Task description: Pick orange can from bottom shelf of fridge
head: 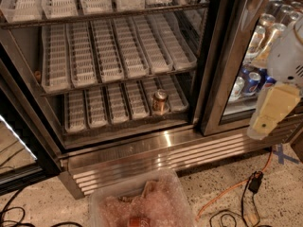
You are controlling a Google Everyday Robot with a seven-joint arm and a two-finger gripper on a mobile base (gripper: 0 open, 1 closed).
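The orange can point(160, 101) stands upright near the front of the bottom shelf point(106, 109) of the fridge point(142, 161), in the second lane from the right, with nothing beside it. The gripper point(267, 115) hangs well off to the right, outside the fridge and in front of the neighbouring cooler's blue cans point(251, 82); it is fully open. I'd say it should swing left around the black door post point(218, 79), come in low under the middle shelf point(118, 56), level with the can's body, and close on its sides without tipping it. A plastic bin point(102, 205) and loose cables point(227, 193) lie on the floor below.
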